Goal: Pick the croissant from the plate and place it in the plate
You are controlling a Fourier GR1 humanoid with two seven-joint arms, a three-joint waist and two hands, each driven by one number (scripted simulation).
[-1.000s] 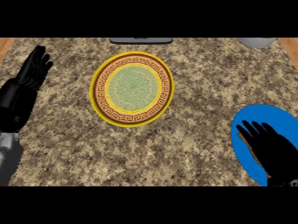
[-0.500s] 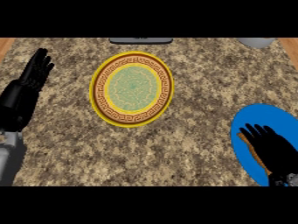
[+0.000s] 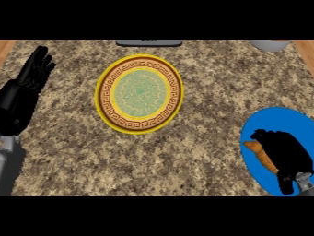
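Counter: speckled brown granite top [image 3: 207, 133] before you
Centre: round yellow plate [image 3: 139, 92], brown key-pattern rim, green middle
4 o'clock: round blue plate [image 3: 288, 122]
12 o'clock: dark grey flat item [image 3: 149, 43], your far edge

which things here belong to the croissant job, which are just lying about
Job: brown croissant; round blue plate; round yellow patterned plate; right robot hand curled round it.
Lying about: grey flat object, back edge; pale grey vessel, back right; left robot hand, resting open.
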